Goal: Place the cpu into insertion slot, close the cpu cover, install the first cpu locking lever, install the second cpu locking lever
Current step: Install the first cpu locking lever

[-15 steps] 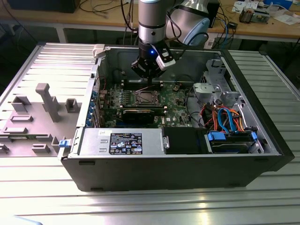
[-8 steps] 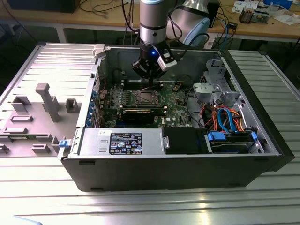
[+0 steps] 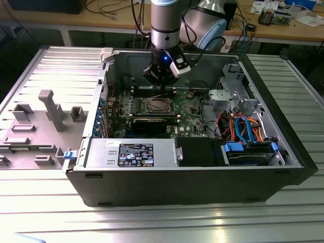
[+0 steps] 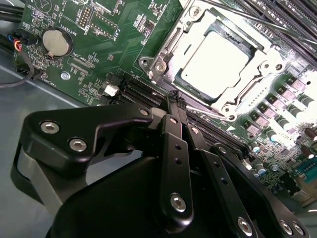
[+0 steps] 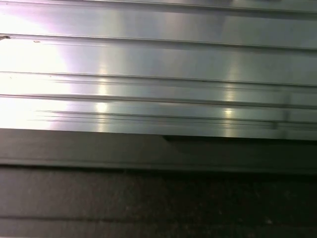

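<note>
- I have the computer case [image 3: 152, 167] lying open on the ribbed metal table [image 3: 202, 223], and my arm reaches down into it from above.
- Inside it lies the green board [image 3: 190, 107], flat on the case floor, with the socket [image 3: 157, 105] near its middle.
- My gripper [image 4: 174, 95] hangs just beside the socket's edge, above the long black slots; its two fingers are pressed together with nothing between them.
- In the second wrist view the cover [image 4: 186, 29] looks folded down flat over the socket, its frame ringing the chip.
- The chip [image 4: 214, 58] sits in the socket, pale metal top facing up and its edges square to the frame; being square, it has no long axis I can name.
- By my reading, seating and closing are done. A thin lever rod [image 4: 208, 112] runs along the socket edge nearest my fingertips; I cannot tell whether either lever is latched.
</note>
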Robot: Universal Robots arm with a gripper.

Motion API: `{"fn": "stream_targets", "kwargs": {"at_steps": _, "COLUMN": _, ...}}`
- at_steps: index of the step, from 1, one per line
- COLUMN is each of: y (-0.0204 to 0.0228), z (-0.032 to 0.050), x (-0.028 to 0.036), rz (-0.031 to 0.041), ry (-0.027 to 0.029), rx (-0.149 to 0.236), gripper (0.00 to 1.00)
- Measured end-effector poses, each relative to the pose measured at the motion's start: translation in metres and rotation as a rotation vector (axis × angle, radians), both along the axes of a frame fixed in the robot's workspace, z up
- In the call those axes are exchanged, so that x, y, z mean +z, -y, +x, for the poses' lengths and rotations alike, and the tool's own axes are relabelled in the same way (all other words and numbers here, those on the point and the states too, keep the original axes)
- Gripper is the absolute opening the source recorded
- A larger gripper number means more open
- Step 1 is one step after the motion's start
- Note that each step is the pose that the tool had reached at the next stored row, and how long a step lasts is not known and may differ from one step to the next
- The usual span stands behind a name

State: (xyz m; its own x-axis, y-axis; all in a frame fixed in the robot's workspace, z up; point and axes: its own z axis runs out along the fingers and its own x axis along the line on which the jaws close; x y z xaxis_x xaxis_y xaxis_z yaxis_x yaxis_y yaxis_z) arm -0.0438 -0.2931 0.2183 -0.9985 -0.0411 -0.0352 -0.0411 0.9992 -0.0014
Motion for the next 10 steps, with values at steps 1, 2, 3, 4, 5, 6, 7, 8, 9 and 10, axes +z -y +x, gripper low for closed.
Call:
{"fn": "stream_targets", "kwargs": {"at_steps": 1, "y": 0.0, "z": 0.0001, "x": -0.0006, "rz": 0.0, "ry": 0.0, "rx": 0.0, "gripper": 0.11}}
{"fn": "stream_targets", "kwargs": {"at_steps": 2, "y": 0.0, "z": 0.0003, "x": -0.0011, "rz": 0.0, "ry": 0.0, "rx": 0.0, "gripper": 0.11}}
{"fn": "stream_targets", "kwargs": {"at_steps": 3, "y": 0.0, "z": 0.0005, "x": -0.0018, "rz": 0.0003, "ry": 0.0001, "rx": 0.0, "gripper": 0.11}}
{"fn": "stream_targets", "kwargs": {"at_steps": 4, "y": 0.0, "z": 0.0008, "x": -0.0023, "rz": 0.0004, "ry": 0.0001, "rx": -0.001, "gripper": 0.11}}
{"fn": "stream_targets", "kwargs": {"at_steps": 5, "y": 0.0, "z": 0.0012, "x": -0.0029, "rz": 0.0005, "ry": 0.0, "rx": -0.004, "gripper": 0.11}}
{"fn": "stream_targets", "kwargs": {"at_steps": 6, "y": 0.0, "z": 0.0015, "x": -0.0032, "rz": 0.0005, "ry": 0.0, "rx": -0.007, "gripper": 0.11}}
{"fn": "stream_targets", "kwargs": {"at_steps": 7, "y": 0.0001, "z": 0.0018, "x": -0.0036, "rz": 0.0005, "ry": 0.0001, "rx": -0.01, "gripper": 0.11}}
{"fn": "stream_targets", "kwargs": {"at_steps": 8, "y": 0.0001, "z": 0.0021, "x": -0.004, "rz": 0.0005, "ry": 0.0, "rx": -0.013, "gripper": 0.11}}
{"fn": "stream_targets", "kwargs": {"at_steps": 9, "y": 0.0001, "z": 0.0022, "x": -0.0044, "rz": 0.0005, "ry": 0.0001, "rx": -0.016, "gripper": 0.11}}
{"fn": "stream_targets", "kwargs": {"at_steps": 10, "y": 0.0001, "z": 0.0022, "x": -0.0048, "rz": 0.0005, "ry": 0.0002, "rx": -0.02, "gripper": 0.11}}
